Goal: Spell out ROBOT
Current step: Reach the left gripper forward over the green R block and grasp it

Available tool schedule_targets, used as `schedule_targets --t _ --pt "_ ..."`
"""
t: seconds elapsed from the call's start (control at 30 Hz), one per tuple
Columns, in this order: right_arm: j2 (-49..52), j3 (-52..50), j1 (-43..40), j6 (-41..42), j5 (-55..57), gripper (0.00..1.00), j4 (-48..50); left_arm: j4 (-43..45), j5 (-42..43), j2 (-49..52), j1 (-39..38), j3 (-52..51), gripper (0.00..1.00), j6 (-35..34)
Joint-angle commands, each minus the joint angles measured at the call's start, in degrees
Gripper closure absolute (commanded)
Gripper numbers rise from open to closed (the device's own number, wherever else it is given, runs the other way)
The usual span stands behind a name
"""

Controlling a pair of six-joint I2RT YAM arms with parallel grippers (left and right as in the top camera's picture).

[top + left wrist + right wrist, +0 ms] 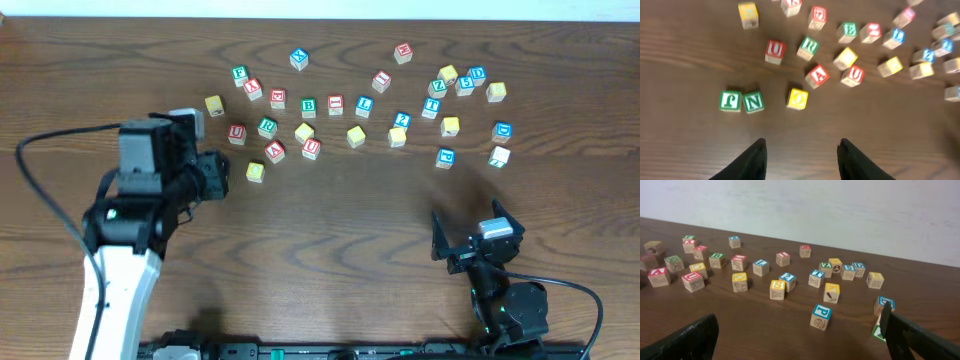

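Black fingers (pixel 756 160) of the left gripper (pixel 801 159) fill the bottom edge of its wrist view. The jaws are about half apart with nothing between them, hanging over bare table (pixel 685 140). Just above them, mid-frame, sits a yellow O (pixel 797 98). A little to its left the green N (pixel 753 101) and J (pixel 730 100) touch side by side. Higher up lies a red A (pixel 817 76) with a red U (pixel 853 75) close beside it, and the green R (pixel 808 47) sits just above the A. The green B (pixel 308 105) shows upper middle in the overhead view, among the scatter. I can't pick out the T among the blue cubes, nor a second O among the yellow ones. At lower right of the overhead view, below the scatter, the right gripper (pixel 468 230) is spread wide and empty. Nothing looks lined up as the word yet, and I'd guess the O is next. With the jaws only half open there is little room either side, so a slightly skewed descent could land a finger on top of the O or shove it away. A drift left would catch the N instead. The R is hemmed in, so reaching for it could knock the A.
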Motion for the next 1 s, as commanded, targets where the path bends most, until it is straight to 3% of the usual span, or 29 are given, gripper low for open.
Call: schedule_targets --t 0.0,0.2,0.3,0.43,0.63,0.73,0.97 --pt "-0.24 -0.07 0.33 0.9 -0.33 0.01 -0.26 -0.22 3.39 3.5 0.33 1.57 0.55 0.96" --pt "-0.24 -0.07 0.33 0.9 -0.33 0.01 -0.26 5.18 6.47 4.17 0.33 2.71 0.55 1.25" --pt "-0.24 -0.07 0.33 0.9 -0.33 0.01 -0.26 1.51 4.31 8.55 0.28 9.11 0.55 1.73" --pt "-0.24 -0.07 0.33 0.9 -0.33 0.01 -0.26 -10.32 3.41 21.49 0.28 27.76 0.55 9.18" --pt "-0.24 -0.07 0.35 0.9 -0.33 0.01 -0.26 -16.74 -3.02 34.01 0.28 42.53 0.55 14.58" --pt "-0.24 -0.07 0.33 0.9 -0.33 0.01 -0.26 -16.61 -3.69 39.98 -0.72 43.93 0.55 18.6" --pt "-0.24 -0.07 0.33 0.9 -0.33 0.01 -0.26 -10.73 -9.05 51.74 -7.67 43.91 0.55 19.34"
